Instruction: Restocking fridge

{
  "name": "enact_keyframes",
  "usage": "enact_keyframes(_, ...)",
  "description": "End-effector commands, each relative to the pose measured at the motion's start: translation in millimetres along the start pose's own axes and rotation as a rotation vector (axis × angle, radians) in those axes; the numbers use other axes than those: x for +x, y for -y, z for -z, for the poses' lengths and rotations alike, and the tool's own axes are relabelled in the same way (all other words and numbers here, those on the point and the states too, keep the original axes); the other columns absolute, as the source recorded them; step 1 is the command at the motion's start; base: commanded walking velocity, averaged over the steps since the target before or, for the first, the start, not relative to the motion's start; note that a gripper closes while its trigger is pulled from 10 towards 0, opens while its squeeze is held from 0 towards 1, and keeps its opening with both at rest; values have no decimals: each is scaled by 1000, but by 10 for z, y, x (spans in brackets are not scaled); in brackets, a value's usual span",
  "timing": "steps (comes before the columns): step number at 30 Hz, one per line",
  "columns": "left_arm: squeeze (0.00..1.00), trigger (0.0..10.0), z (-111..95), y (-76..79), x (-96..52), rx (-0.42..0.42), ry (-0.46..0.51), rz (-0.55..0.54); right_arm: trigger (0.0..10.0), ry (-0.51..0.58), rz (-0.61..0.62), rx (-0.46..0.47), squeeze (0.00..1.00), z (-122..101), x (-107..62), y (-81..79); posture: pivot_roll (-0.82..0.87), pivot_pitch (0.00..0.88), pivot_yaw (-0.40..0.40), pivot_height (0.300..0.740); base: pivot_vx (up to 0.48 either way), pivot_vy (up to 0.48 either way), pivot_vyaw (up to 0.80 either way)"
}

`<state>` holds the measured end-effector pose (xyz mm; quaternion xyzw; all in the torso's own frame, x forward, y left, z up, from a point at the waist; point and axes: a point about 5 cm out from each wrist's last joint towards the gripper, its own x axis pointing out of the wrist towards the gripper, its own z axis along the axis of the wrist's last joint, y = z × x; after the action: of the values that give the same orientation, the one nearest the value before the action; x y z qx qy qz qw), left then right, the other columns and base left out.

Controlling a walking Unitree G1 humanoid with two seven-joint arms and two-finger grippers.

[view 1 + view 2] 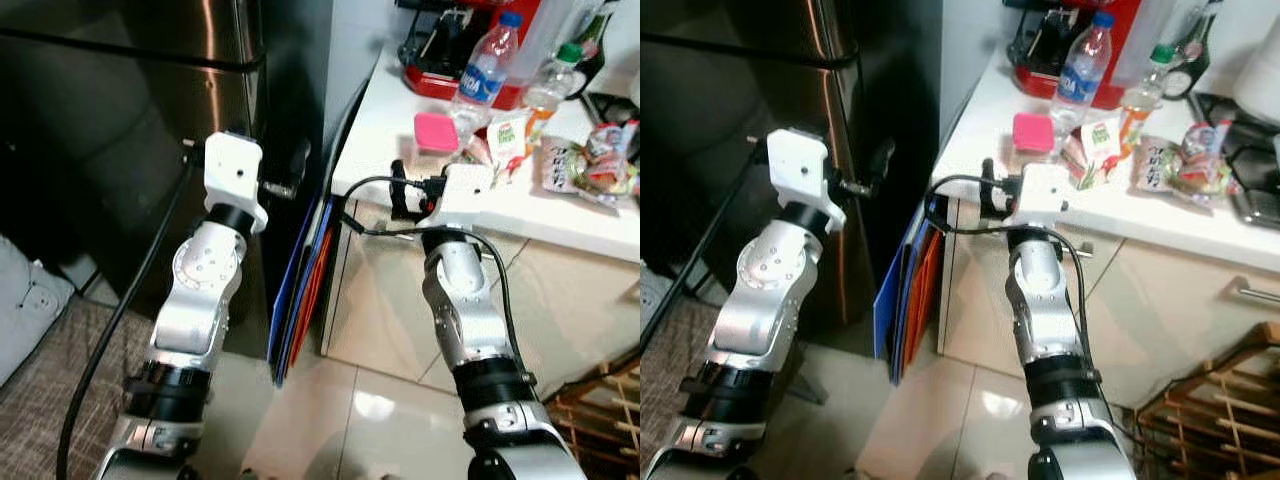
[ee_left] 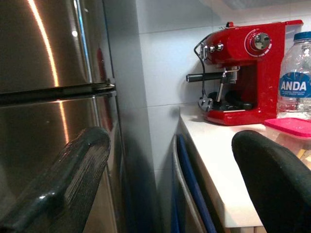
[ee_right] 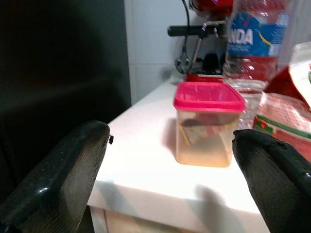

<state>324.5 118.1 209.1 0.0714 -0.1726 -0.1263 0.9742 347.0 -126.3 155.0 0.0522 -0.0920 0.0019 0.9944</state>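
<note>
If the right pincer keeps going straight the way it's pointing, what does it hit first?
Most likely the pink-lidded container near the counter corner: the open right pincer points at it over the white edge, nothing between. The water bottle stands just behind. Depth is hard to judge.

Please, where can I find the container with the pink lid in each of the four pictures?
Left eye view: pink-lidded container near the counter's front corner.
Right eye view: upper middle, same corner.
Left wrist view: lid at the right edge.
Right wrist view: centre, between the fingers.
Shared landmark: the water bottle beside it.
</note>
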Motion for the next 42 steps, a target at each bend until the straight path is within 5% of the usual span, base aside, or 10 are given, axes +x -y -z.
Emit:
enact_keyframes(1, 0, 10000, -20, 3, -9, 4, -3, 3, 10000, 8, 1, -10, 0, -35, 13, 24, -2, 0, -20, 740, 0, 0, 0)
enact_keyframes(11, 0, 10000, 11, 15, -109, 3, -19, 2, 10000, 25, 9, -19, 0, -57, -47, -8, 6, 0, -21, 740, 0, 0, 0)
enact_keyframes(19, 0, 10000, 69, -42, -88, 1, -63, -13, 10000, -102, 158, 130, 0, 105, -26, 152, 16, 0, -21, 740, 0, 0, 0)
enact_keyframes(21, 0, 10000, 333, -94, -130, -127, -210, -61, 10000, -131, 187, 61, 0, 186, -42, 255, 17, 0, -12, 740, 0, 0, 0)
enact_keyframes(23, 0, 10000, 403, -100, -167, -161, -241, -70, 10000, -133, 190, 15, 0, 197, -59, 273, 11, 0, -8, 740, 0, 0, 0)
enact_keyframes(31, 0, 10000, 368, 32, -196, -65, -190, -3, 10000, -41, 111, -151, 0, 100, -119, 180, 7, 0, -24, 740, 0, 0, 0)
enact_keyframes(42, 0, 10000, 214, 84, -102, 5, -105, 18, 10000, -34, 104, -111, 0, 60, -21, 143, 23, 0, -44, 740, 0, 0, 0)
